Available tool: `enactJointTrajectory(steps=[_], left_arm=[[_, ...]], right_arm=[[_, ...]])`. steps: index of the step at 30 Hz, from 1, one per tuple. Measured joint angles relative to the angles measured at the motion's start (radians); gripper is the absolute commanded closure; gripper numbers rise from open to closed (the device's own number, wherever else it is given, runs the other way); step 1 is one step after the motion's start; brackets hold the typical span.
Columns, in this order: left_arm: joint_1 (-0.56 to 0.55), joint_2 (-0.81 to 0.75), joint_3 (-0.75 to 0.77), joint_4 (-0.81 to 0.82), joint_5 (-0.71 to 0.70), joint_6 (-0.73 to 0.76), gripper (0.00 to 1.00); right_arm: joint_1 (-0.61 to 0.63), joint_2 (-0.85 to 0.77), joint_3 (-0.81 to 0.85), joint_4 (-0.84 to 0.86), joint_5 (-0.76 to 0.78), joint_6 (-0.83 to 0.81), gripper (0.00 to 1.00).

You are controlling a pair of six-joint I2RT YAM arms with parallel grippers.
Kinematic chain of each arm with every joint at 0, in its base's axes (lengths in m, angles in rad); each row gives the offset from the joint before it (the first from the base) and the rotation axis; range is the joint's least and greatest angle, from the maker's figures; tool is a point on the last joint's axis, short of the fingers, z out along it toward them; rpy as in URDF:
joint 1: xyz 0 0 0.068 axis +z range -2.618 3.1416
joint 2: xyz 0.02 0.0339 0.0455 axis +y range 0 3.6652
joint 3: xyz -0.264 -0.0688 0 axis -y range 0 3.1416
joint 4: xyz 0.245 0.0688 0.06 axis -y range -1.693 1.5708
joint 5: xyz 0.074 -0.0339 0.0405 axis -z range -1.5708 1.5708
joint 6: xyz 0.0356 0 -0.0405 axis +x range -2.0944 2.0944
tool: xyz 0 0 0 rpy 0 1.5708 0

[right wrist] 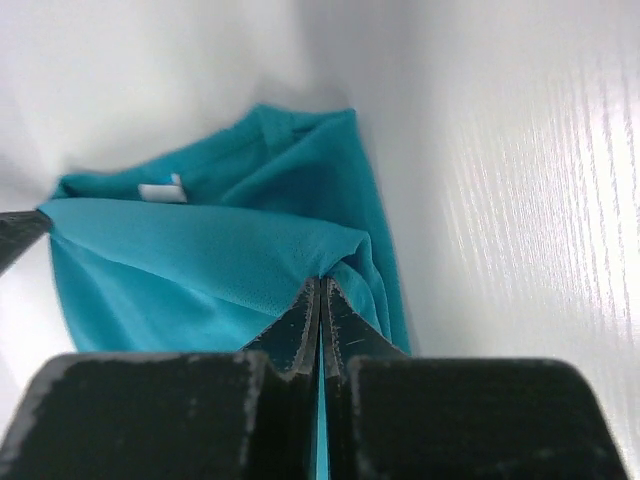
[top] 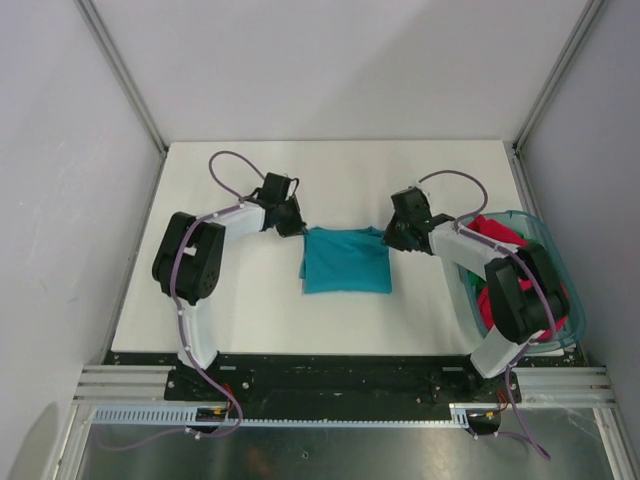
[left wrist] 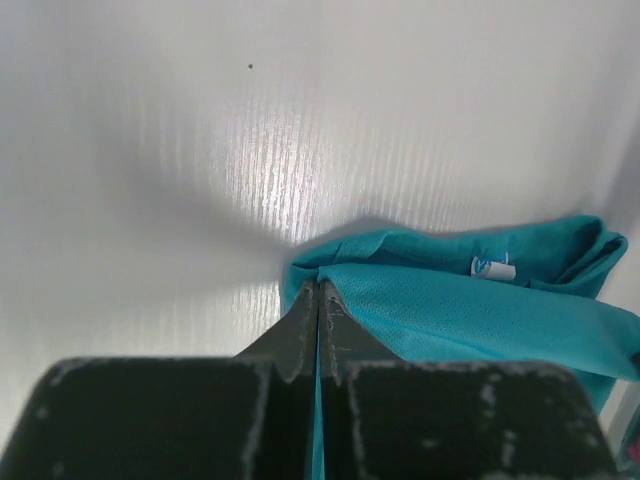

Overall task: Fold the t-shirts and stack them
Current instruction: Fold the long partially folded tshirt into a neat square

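Top external: plastic basket (top: 553, 255) holds a magenta-red t-shirt (top: 495, 232).

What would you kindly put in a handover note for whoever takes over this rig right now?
Left gripper: shut on the far-left corner of the teal t-shirt.
Right gripper: shut on its far-right corner.
Teal t-shirt: at mid-table, partly folded into a rough rectangle, collar tag showing.
Red t-shirt: bunched in the basket at the right, unfolded.
Done: first folds on the teal one.
Left: finish this fold and release, then fold the red one and stack it.
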Motion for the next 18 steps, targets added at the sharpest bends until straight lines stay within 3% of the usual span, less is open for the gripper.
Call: enactJointTrajectory(steps=[5, 12, 15, 18], left_arm=[[0.010, -0.030, -0.001, -0.010, -0.008, 0.019, 1.00], [0.052, 0.040, 0.099, -0.014, -0.006, 0.054, 1.00], [0.070, 0.072, 0.120, -0.011, -0.006, 0.066, 0.97], [0.085, 0.086, 0.127, -0.016, 0.002, 0.077, 0.84]], right_arm=[[-0.027, -0.045, 0.021, 0.041, -0.002, -0.033, 0.93], [-0.108, 0.072, 0.077, 0.213, -0.055, -0.095, 0.48], [-0.132, 0.121, 0.117, 0.234, -0.065, -0.125, 0.43], [-0.135, 0.118, 0.134, 0.231, -0.069, -0.150, 0.44]])
